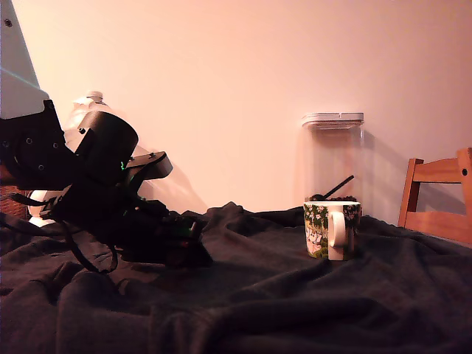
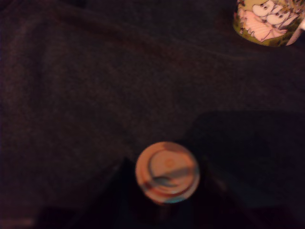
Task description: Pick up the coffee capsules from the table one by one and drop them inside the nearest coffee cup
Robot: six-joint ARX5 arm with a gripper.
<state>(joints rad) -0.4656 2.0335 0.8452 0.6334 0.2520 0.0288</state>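
Copper-toned capsule [image 2: 167,172] sits between the dark gripper [image 2: 164,191] jaws, which are closing on it. Black cloth table [image 1: 295,302] lies beneath; coffee cup [image 1: 332,229] stands well apart

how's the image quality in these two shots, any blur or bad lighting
Exterior view: dim, with a warm pinkish cast; the gripper is a dark mass on the black cloth, the coffee cup fairly sharp. Wrist view: very dark and soft; the capsule is blurred, the fingers are lost in shadow, and the cup looks washed out.

White, green-leaf-printed coffee cup [image 1: 332,229]; black table [image 1: 295,310] cloth; copper capsule [image 2: 167,172].
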